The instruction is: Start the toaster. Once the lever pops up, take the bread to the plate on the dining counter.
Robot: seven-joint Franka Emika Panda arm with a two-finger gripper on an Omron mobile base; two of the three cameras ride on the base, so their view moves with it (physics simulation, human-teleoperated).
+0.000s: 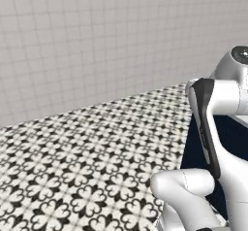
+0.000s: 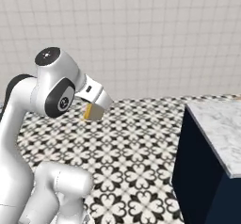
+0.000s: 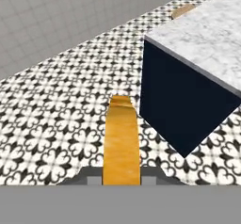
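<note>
Hand view: gripper [image 3: 121,180] clamps the bread [image 3: 121,143] edge-on over open floor, the dining counter [image 3: 207,39] corner ahead. Judgement: a jolt while crossing could shake the slice loose before it reaches the counter.

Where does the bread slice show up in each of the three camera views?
Left base view: the bread is not in it.
Right base view: the bread sits left of centre, at the gripper, below the arm's white wrist.
Hand view: bottom centre, seen edge-on between the fingertips.
Shared landmark: the dark navy dining counter stands at the right in all three, over the patterned floor.
</note>
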